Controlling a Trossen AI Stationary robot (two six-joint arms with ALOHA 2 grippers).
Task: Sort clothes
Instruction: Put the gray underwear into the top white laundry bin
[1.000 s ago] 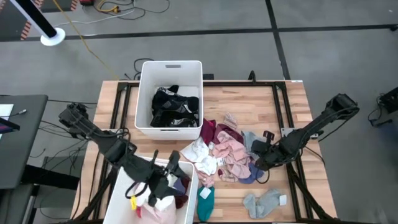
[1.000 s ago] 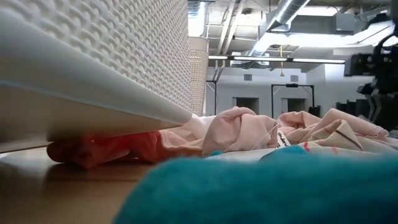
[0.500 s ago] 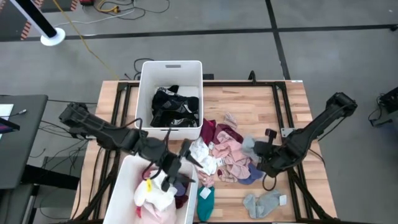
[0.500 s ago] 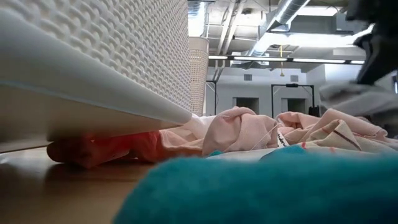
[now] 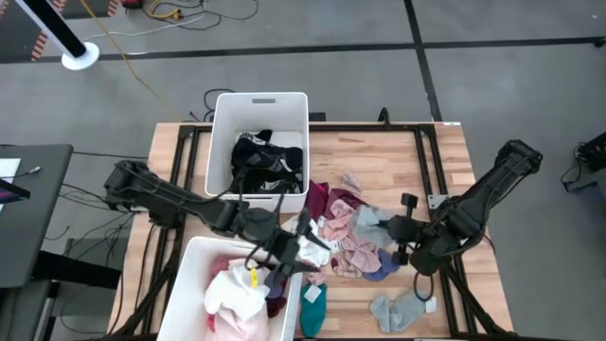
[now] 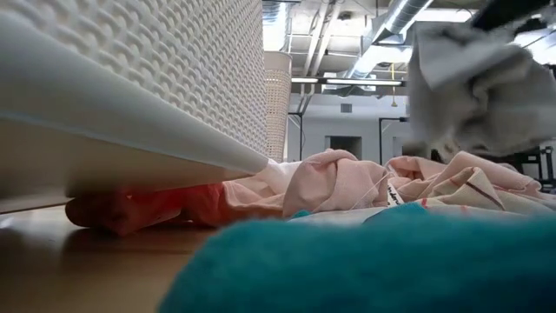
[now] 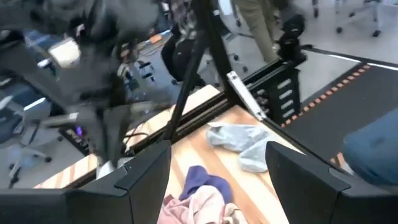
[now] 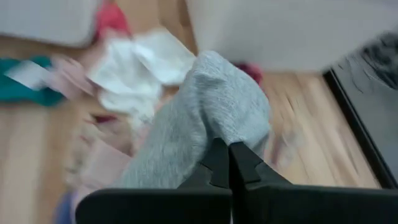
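Observation:
A pile of small clothes (image 5: pixel 346 237) in pink, white, maroon and blue lies mid-table; it also shows in the low view (image 6: pixel 339 183). My right gripper (image 5: pixel 396 229) is above the pile's right side, shut on a grey sock (image 8: pixel 211 106), which also shows in the low view (image 6: pixel 486 78). My left gripper (image 5: pixel 301 237) is open and empty over the pile's left edge, beside the near bin; in the left wrist view (image 7: pixel 214 186) its fingers stand wide apart. My right gripper pinches a bunched part of the grey sock (image 8: pixel 217 134) between its two shut fingers (image 8: pixel 239 165). It comes from the table's right side. The sock (image 6: pixel 473 96) is lifted clear of the pile and hangs bunched and slack from the fingers.
A white bin (image 5: pixel 220 123) at the far side holds black clothes. A second white bin (image 5: pixel 185 275) at the near left holds pink, white and maroon clothes. A teal garment (image 5: pixel 312 303) and grey socks (image 5: pixel 398 305) lie near the front edge.
My left gripper has gone from over the near bin toward the table's right, to the pile's left edge. My right gripper has gone up with the grey sock, which has come off the pile and now hangs clear above it.

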